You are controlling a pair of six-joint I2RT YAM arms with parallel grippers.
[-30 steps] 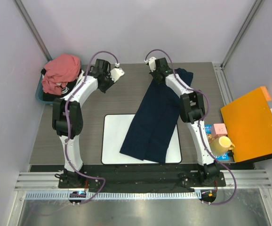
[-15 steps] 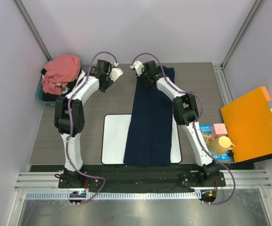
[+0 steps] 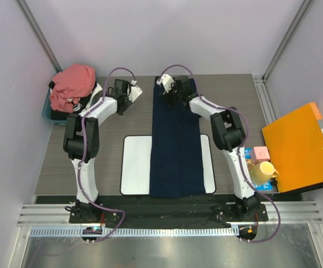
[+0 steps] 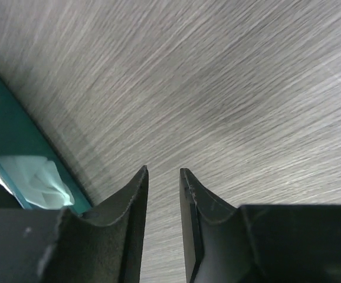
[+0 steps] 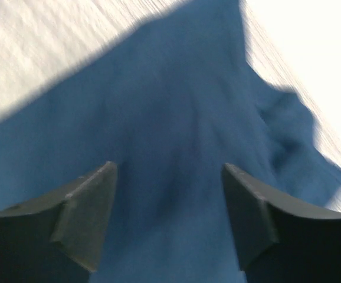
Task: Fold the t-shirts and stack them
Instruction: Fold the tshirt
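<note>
The navy t-shirt [image 3: 175, 142] is soft matt cloth, blurred in the right wrist view, the salmon-pink t-shirt [image 3: 72, 84] is rumpled matt cloth, the table [image 3: 111, 120] shows a grey matt wood grain, and the white mat [image 3: 134, 167] and orange panel [image 3: 298, 148] look smooth and even.

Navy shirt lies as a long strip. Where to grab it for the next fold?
Probably the far short end of the navy t-shirt, pinched from above at its edge. It lies flat, a narrow strip running far to near across the white mat, so that end can fold toward the arms. The right gripper hangs there, jaws open.
</note>
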